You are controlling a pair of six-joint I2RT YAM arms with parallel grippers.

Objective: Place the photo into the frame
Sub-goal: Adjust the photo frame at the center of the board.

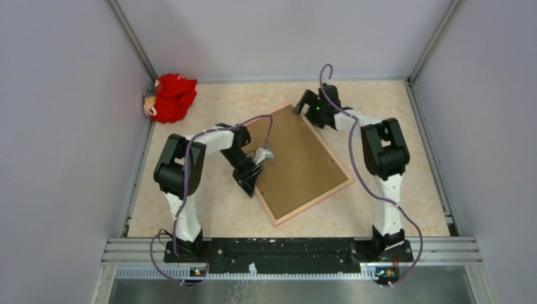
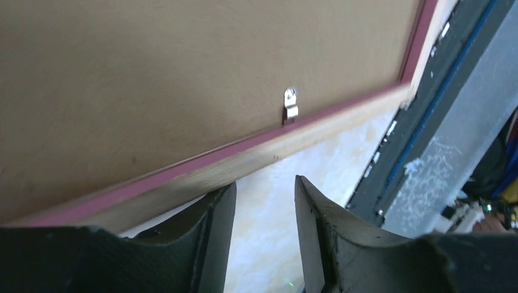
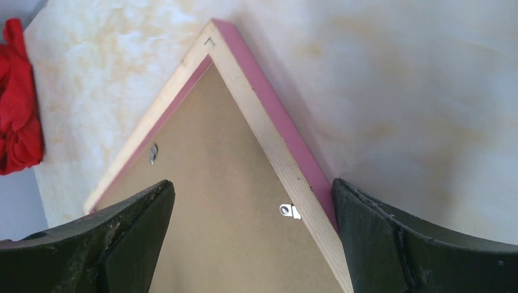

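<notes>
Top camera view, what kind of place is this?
Probably a robot lab test cell: plain grey walls box in a table, and two arms are bolted to a metal rail at its edge.

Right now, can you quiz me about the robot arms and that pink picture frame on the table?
1. True or false: the thin-rimmed pink and pale wood picture frame lies back up, holding a plain brown backing board.
2. Which gripper has wide open jaws above the frame's far corner? A left gripper, B right gripper.
3. Fill in: the crumpled cloth bundle in the far-left corner of the table is ___.
Key: 1 true; 2 B; 3 red.
</notes>
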